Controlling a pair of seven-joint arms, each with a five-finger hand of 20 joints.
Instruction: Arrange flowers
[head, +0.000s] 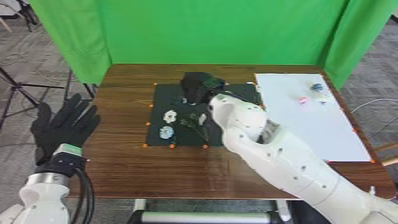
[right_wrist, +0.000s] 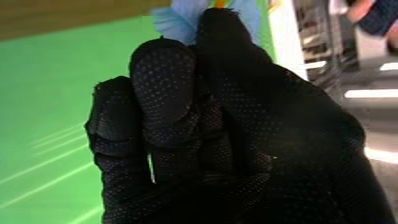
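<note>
1. Left hand, in black fabric (head: 64, 120): fingers straight and spread, beside the brown wooden table (head: 120, 165), well apart from the flowers.
2. Pale blue, ruffled flower head (head: 166, 132): on the dark, flat mat (head: 160, 106), nearer the robot than the white, petalled flower (head: 170, 116).
3. Thin green sprig (head: 190, 122): on the mat, just right of those two blooms.
4. Right hand, black-gloved (head: 194, 86): over the mat's far part, fingers curled, seemingly pinching a light blue, thin-petalled flower with an orange centre (right_wrist: 176, 22). Its petals flare beyond the fingertips; its stem's direction I can't tell. This hand is nearer, so placing falls to it.
5. Small pink bloom (head: 303, 100): on the white, flat board (head: 311, 130).
</note>
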